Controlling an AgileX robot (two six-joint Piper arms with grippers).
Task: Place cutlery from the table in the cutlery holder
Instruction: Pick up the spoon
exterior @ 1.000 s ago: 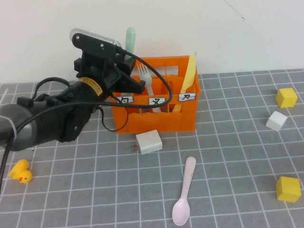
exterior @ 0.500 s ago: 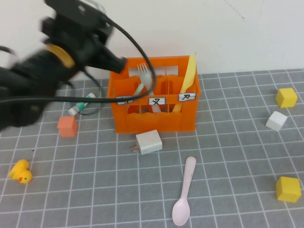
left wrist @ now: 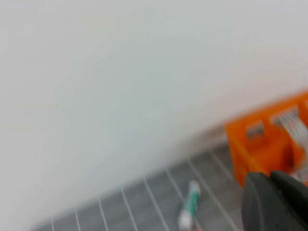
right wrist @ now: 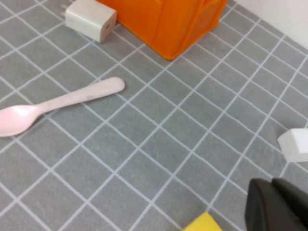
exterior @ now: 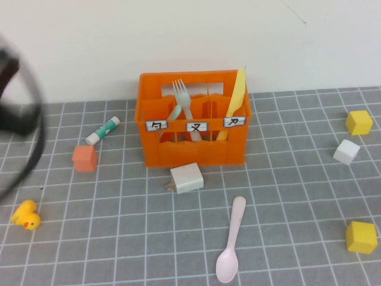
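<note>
**Spoons: mint one in the crate, pink one flat on the desk**

At far left of the high view, only a dark blur of the left arm [exterior: 18, 113]. Left tool [left wrist: 276, 202] closed, empty, raised near the wall, above the marker and the crate's end in its own camera. Yellow duck [exterior: 25, 215] near the left edge of the grey gridded desk [exterior: 107, 250]. Small orange cube [exterior: 84, 158] and green-and-white marker [exterior: 102, 130] left of the crate. Orange crate [exterior: 193, 152] upright at the back centre, holding the mint spoon [exterior: 174, 112] leaning in the left compartment, a grey fork [exterior: 183, 95] in the middle, a yellow knife [exterior: 236, 92] at right. White charger [exterior: 186, 178] just before the crate. Pink spoon [exterior: 230, 249] lying further forward, bowl nearest the robot. Two yellow cubes [exterior: 359, 122] and a white cube [exterior: 346, 151] at right. Right tool [right wrist: 279, 204] closed, empty, over bare desk near the white cube.
</note>
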